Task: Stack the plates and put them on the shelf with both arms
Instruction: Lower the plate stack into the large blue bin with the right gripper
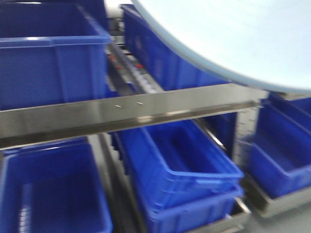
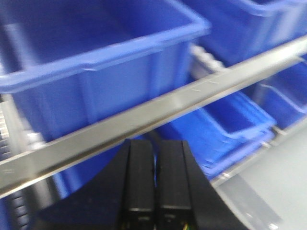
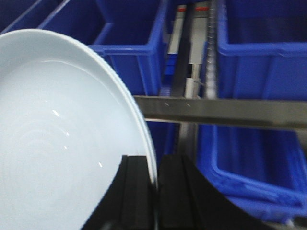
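Big blue plastic crates point(image 1: 48, 53) fill the place. In the front view one sits at the upper left and another crate point(image 1: 48, 194) at the lower left, both open on top. In the middle, a tilted crate point(image 1: 180, 160) sits inside a lower crate point(image 1: 194, 211). At the right, more crates point(image 1: 286, 165) rest on a metal tray point(image 1: 267, 201), beside a grey metal post point(image 1: 245, 131). Pale grey floor point(image 1: 291, 223) shows in the lower right corner. White light shines on the crate rims.

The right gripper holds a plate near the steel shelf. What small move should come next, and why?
Probably carry the plate a little forward and down toward the shelf, with the right gripper clamped. The plate is held by its rim alone, and in the front view it is above the ledge, not resting on it.
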Action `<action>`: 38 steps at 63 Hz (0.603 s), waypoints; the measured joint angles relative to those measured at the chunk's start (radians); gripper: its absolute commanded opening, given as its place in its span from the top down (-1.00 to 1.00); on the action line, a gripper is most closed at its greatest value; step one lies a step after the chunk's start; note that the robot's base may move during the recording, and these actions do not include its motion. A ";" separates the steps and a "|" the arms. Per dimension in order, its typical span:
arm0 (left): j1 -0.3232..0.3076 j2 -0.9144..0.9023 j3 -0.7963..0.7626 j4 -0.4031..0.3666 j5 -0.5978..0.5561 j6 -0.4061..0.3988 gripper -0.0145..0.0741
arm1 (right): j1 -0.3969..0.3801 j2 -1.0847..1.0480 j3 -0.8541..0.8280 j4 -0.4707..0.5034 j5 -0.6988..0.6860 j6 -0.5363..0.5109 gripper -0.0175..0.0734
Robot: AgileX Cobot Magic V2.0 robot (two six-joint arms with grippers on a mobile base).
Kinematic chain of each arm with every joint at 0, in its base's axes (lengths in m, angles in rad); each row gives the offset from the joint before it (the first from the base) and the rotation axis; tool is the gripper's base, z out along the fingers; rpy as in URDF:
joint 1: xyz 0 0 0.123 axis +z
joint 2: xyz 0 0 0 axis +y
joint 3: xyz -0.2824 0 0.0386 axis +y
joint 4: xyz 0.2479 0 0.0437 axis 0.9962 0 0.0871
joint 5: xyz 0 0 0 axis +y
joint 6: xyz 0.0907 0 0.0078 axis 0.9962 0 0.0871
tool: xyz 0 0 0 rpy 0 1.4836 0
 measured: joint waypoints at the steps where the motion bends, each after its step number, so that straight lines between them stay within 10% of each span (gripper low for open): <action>1: 0.000 0.000 0.000 0.000 0.000 0.000 0.48 | 0.000 0.000 0.000 0.000 0.000 0.000 0.49; 38: 0.000 0.000 0.000 0.000 0.000 0.000 0.48 | 0.000 0.000 0.002 0.000 0.000 0.000 0.49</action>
